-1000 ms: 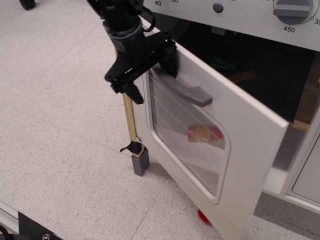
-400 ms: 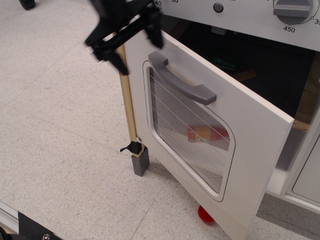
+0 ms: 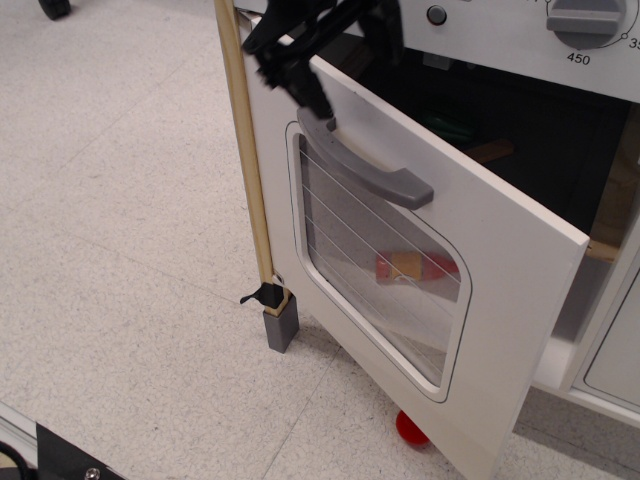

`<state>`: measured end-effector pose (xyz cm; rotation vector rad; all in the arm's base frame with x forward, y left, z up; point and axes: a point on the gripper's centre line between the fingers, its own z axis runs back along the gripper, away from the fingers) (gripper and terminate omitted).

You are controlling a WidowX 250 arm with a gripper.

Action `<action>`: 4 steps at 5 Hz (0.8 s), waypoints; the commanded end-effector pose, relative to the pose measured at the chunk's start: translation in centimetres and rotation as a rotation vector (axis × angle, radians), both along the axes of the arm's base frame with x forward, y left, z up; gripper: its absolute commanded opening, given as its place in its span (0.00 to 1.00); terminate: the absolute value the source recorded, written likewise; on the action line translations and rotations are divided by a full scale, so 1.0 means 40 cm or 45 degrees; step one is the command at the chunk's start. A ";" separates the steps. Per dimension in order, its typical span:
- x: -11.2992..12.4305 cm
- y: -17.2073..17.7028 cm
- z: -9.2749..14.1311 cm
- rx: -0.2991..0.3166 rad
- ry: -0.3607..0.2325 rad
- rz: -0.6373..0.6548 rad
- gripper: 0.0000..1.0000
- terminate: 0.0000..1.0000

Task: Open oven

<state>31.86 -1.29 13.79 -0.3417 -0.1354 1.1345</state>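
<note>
The white oven door (image 3: pixel 500 250) with its wire-lined window (image 3: pixel 380 270) hangs partly open, swung outward from its left side. Its grey bar handle (image 3: pixel 368 167) faces up and towards me. The dark oven inside (image 3: pixel 540 140) shows behind the door. A grey dial (image 3: pixel 585 22) sits on the panel above. My black gripper (image 3: pixel 350 65) is at the door's top left corner with its fingers spread apart. One fingertip (image 3: pixel 322 105) is right at the handle's left end, and the other is behind the door's top edge. It holds nothing.
A thin wooden post (image 3: pixel 245 150) on a grey foot (image 3: pixel 281 326) stands just left of the door. A red and tan object (image 3: pixel 415 267) shows through the window. A red object (image 3: pixel 410 428) lies on the floor under the door. Speckled floor lies to the left.
My gripper let go of the handle's left end, rose up and left, then moved right over the door's top corner. The door swung slightly towards closed.
</note>
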 end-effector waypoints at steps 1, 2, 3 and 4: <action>-0.008 -0.116 -0.047 0.143 0.081 -0.006 1.00 0.00; -0.022 -0.111 -0.095 0.181 0.103 -0.030 1.00 0.00; -0.040 -0.079 -0.128 0.210 0.081 -0.034 1.00 0.00; -0.067 -0.046 -0.130 0.188 0.090 -0.062 1.00 0.00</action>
